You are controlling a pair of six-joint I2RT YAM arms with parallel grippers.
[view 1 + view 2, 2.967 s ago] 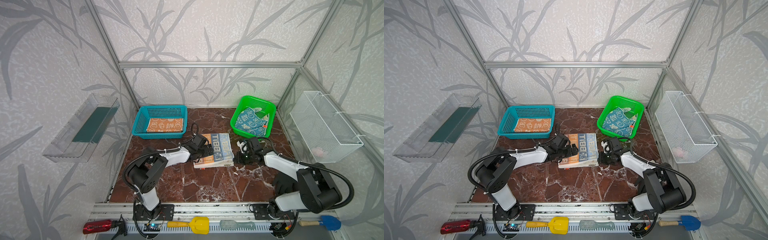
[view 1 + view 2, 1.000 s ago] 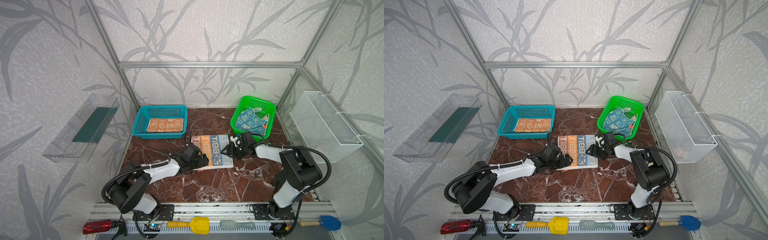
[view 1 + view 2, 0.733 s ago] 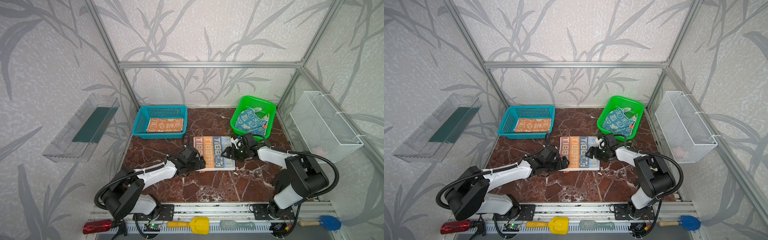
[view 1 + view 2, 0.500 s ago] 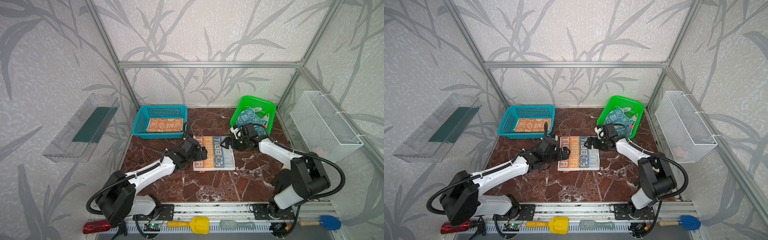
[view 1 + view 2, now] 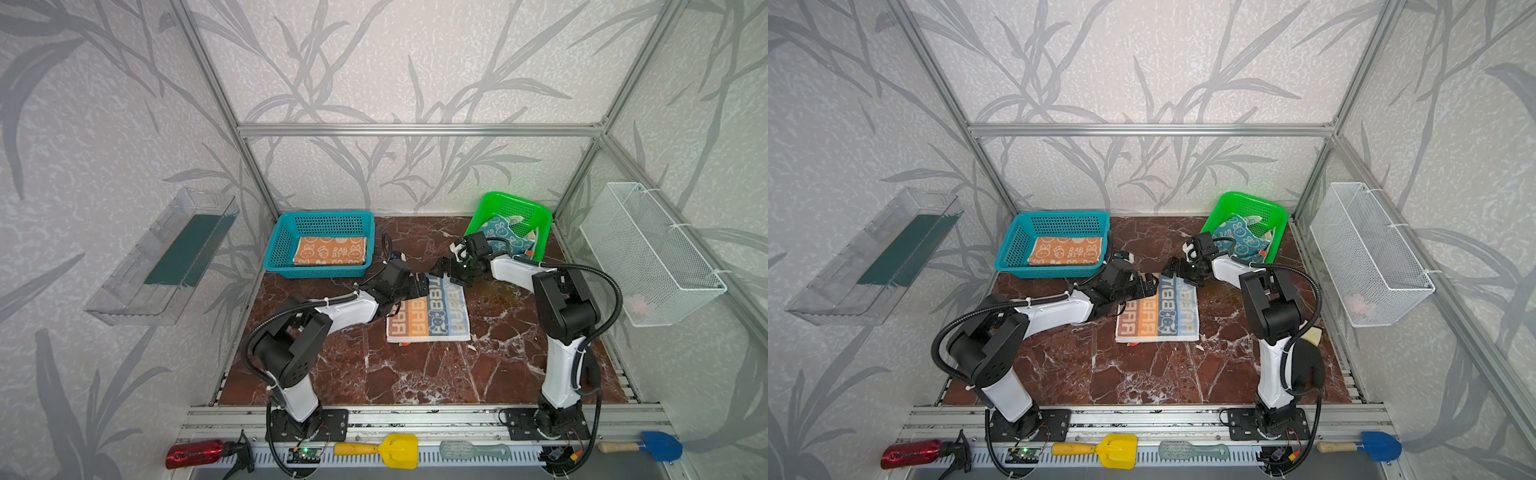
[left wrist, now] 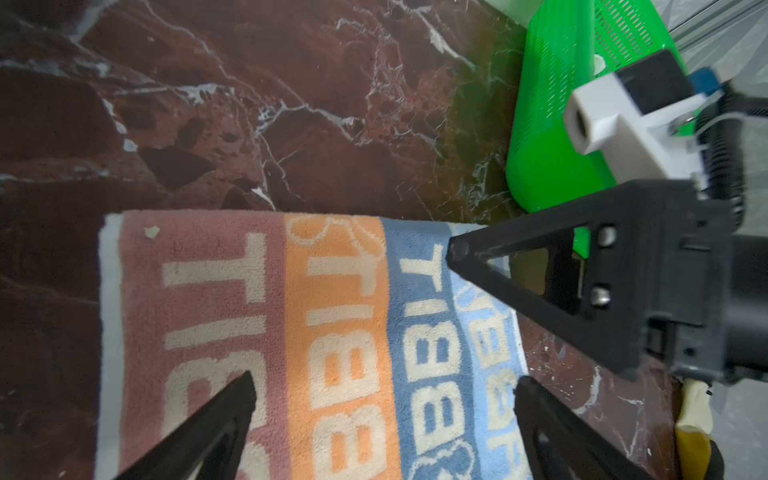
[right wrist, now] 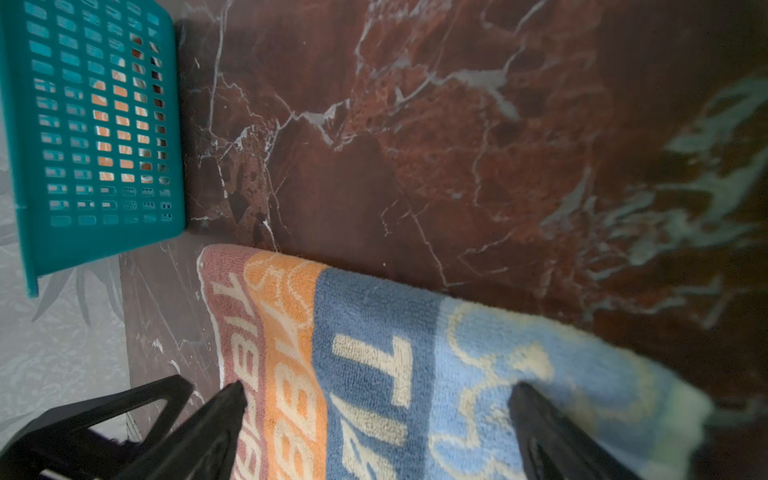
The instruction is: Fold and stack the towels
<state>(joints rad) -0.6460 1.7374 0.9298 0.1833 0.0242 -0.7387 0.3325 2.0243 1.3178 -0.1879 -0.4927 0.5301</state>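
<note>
Orange towel (image 5: 330,251): folded in teal basket (image 5: 324,216), far-left corner of the tabletop (image 5: 374,374). Striped towel (image 5: 430,318): flat mid-tabletop, folding seemingly unfinished, left pincer (image 5: 420,286) and right pincer (image 5: 445,266) open and empty over its far edge. Blue towel (image 5: 500,235): crumpled in green basket (image 5: 513,208), far-right corner.

Left claw (image 5: 420,286), right claw (image 5: 444,269) shifted to striped towel (image 5: 428,318) far edge; right claw opened wider.

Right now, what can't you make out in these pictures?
- Striped towel: far corners, in both top views, covered by left claw and right claw.
- Teal-blue towel: near part, in both top views, behind the right arm.
- Pink thing in wire basket: too small, veiled by mesh.
</note>
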